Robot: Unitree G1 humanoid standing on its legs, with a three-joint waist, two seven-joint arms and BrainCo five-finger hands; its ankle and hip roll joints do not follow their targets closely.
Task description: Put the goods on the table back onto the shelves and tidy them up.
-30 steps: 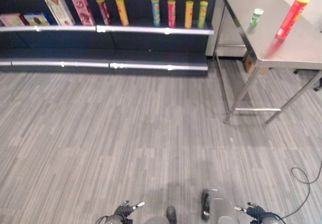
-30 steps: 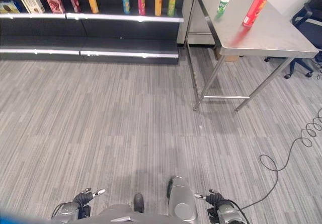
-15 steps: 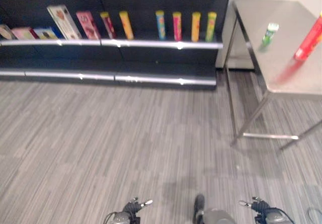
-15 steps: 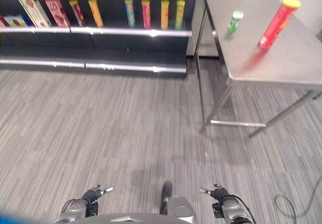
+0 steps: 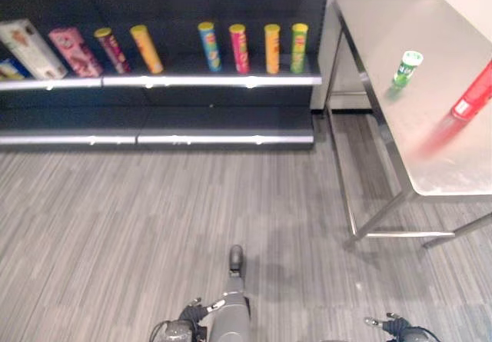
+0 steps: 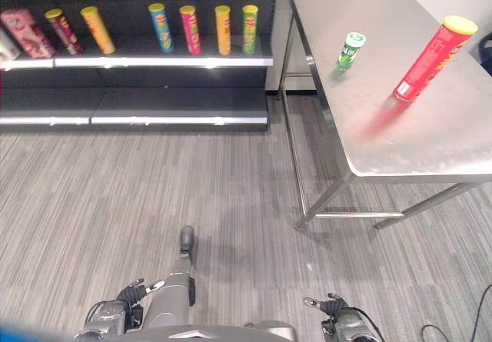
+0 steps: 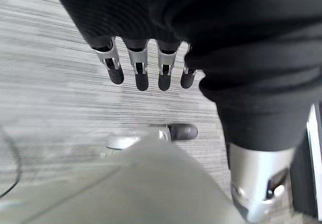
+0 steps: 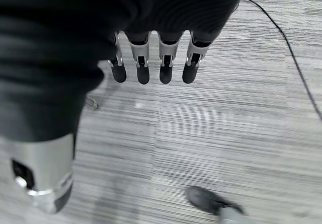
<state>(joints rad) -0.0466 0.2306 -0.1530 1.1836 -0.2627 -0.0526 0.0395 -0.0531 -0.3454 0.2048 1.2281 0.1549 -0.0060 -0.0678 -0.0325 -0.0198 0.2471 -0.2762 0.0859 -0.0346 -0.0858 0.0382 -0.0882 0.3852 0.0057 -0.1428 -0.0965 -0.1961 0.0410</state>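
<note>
Robot hand (image 6: pixel 338 325) well apart from red can (image 6: pixel 432 48)

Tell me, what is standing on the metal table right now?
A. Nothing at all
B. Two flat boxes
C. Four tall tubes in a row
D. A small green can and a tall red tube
D: a small green can and a tall red tube stand apart on the metal table; the rows of tubes and the boxes are on the dark shelf.
</note>
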